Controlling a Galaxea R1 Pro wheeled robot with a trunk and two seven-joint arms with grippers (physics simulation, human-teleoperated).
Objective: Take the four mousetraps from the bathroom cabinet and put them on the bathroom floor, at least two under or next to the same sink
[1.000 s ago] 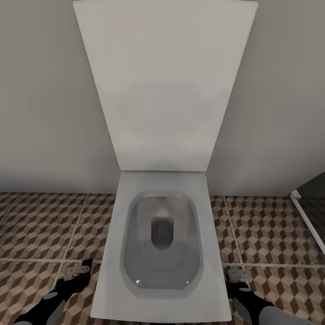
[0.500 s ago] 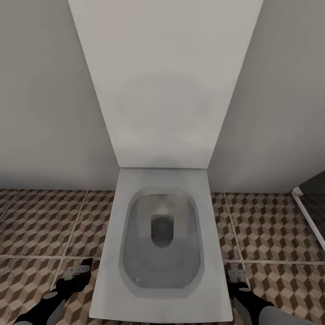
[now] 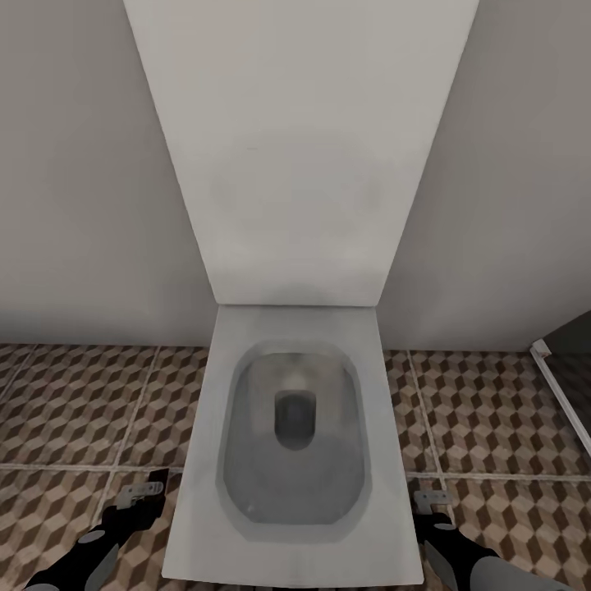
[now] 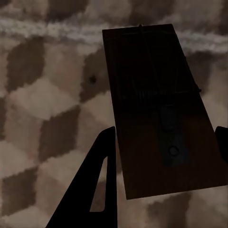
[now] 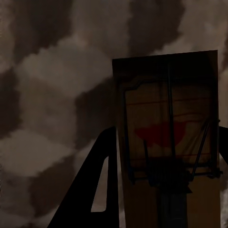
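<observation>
You face the toilet (image 3: pixel 295 443), each claw clamped on a mousetrap (image 4: pixel 159 109) (image 5: pixel 168 142), low over the bathroom floor (image 3: pixel 74 410) for placing

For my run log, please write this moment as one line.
facing: toilet | left claw: shut on mousetrap | right claw: shut on second mousetrap | below: bathroom floor | sink: unseen

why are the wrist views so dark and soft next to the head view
Head view: evenly lit and fairly sharp, toilet pale, floor pattern crisp. Left wrist view: the mousetrap between the fingers is shadowed almost black, tiles behind blurred. Right wrist view: darker still, its mousetrap dim with a red patch showing, floor smeared out of focus.
</observation>
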